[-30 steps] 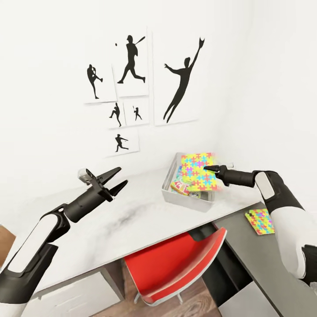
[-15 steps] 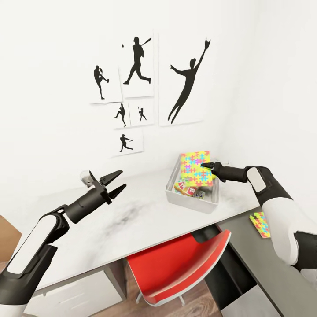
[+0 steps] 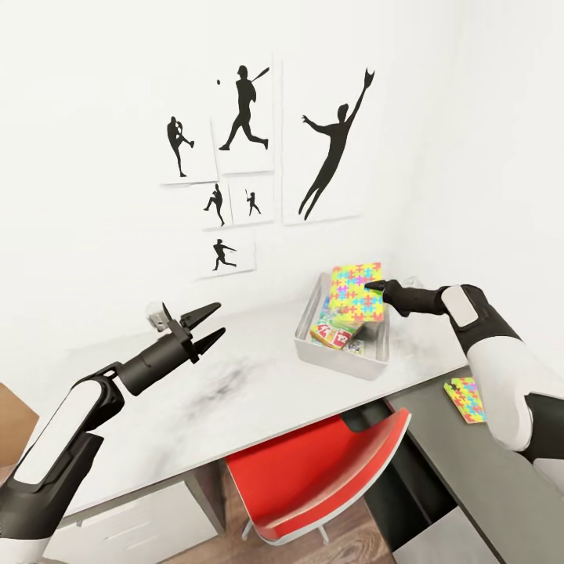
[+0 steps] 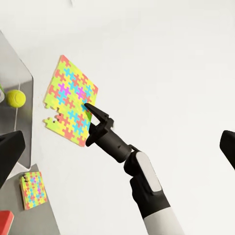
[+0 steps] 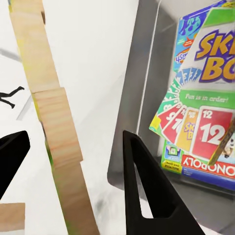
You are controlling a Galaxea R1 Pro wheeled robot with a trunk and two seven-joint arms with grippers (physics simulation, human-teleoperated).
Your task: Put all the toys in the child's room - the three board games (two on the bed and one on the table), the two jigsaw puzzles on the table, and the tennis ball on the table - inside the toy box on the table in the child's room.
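Flat glossy jigsaw puzzle [image 3: 356, 291], sloped grey toy box [image 3: 338, 360]

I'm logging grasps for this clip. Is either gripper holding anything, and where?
The right gripper pinches the jigsaw puzzle at its edge, above the toy box. The left gripper is open.

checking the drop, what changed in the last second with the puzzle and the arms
The right gripper lifted the jigsaw puzzle higher above the toy box, tilting it more upright. It still holds it. The left gripper stayed open over the table; the second puzzle stayed on the lower desk.
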